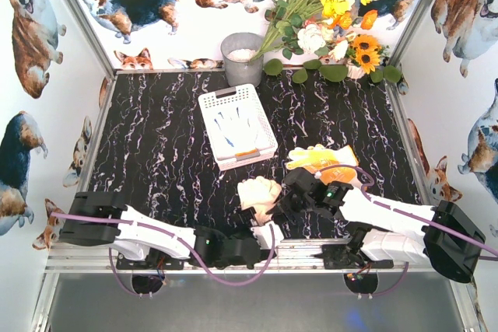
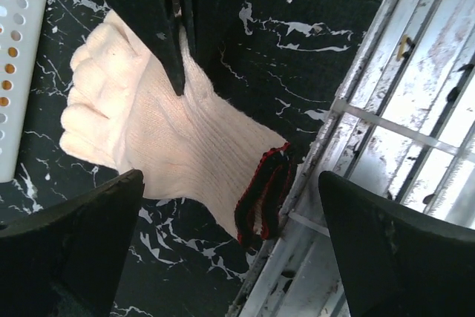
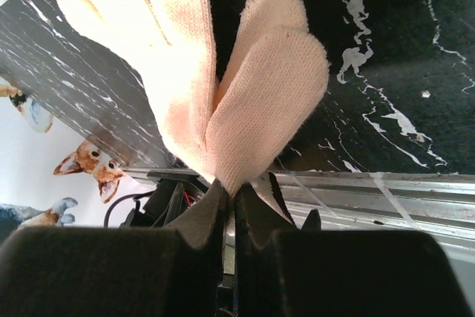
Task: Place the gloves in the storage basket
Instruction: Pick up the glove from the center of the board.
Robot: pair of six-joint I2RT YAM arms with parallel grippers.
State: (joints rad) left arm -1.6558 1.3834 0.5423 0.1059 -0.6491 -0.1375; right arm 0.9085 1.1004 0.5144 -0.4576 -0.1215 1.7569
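Right claw (image 3: 231, 197): clamped shut on cream glove (image 2: 148, 131), pinching it near the wrist, glove fingers fanned out past the tips. Glove outside the basket, over the near part of the black marbled surface (image 1: 156, 153), dark red-trimmed cuff right by the metal rail (image 2: 386, 102) at the near edge. Cannot tell whether lifted clear or touching the surface.

Left claw (image 2: 230, 183): spread wide, holding nothing, one finger on each side of the cuff end, not touching it.

White latticed basket (image 1: 226, 99): mid-surface, beyond the held glove, close to it. Blue-palmed glove (image 1: 232, 131) lying flat inside, something orange near its front wall.

Yellow and orange gloves (image 1: 320, 162): bunched on the surface just beside the right arm, outside the basket.

Grey pot (image 1: 241, 60) and flowers (image 1: 327, 13) along the far edge.
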